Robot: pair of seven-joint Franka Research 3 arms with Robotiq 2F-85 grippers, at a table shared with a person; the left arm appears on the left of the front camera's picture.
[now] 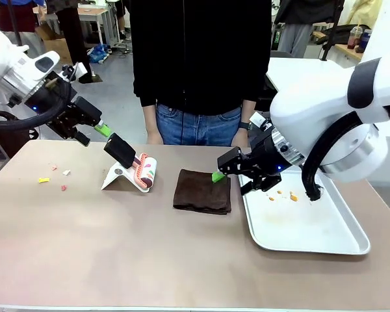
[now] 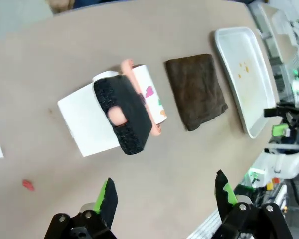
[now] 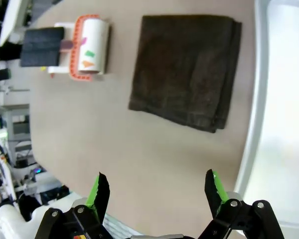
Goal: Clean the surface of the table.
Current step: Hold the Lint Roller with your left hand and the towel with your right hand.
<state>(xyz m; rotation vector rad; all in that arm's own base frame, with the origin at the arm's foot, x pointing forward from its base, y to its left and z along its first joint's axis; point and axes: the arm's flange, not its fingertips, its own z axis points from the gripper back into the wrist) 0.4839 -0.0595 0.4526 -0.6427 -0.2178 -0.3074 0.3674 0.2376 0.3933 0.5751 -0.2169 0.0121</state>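
Left gripper [image 1: 93,134]: jaws spread wide, holding nothing, hovering above the tabletop's left end.

Large beige-brown matte table [image 1: 149,253]: lies under both grippers and spans the whole width. Judged heavy, rigid and fixed, with a smooth, low-grip top. It is nothing to take hold of; it gets wiped or rolled over, so the grasp belongs on a tool.

Small yellow, white and red scraps [image 1: 52,174]: loose on the tabletop, below the left gripper and to its outer side. Probably light and easily scattered.

Salmon-framed lint roller with a black foam handle on a white stand [image 1: 140,168]: just beside the left gripper, toward the middle, straight ahead of its fingers in the wrist view. The foam handle looks the best grip: soft and raised clear of the surface.

Folded dark brown cloth [image 1: 203,190]: soft and limp, lying flat.

Right gripper [image 1: 224,175]: wide open and empty, hanging over the cloth's right edge.

White rectangular tray [image 1: 312,250]: beneath the right arm, carrying a few orange crumbs [image 1: 283,194].
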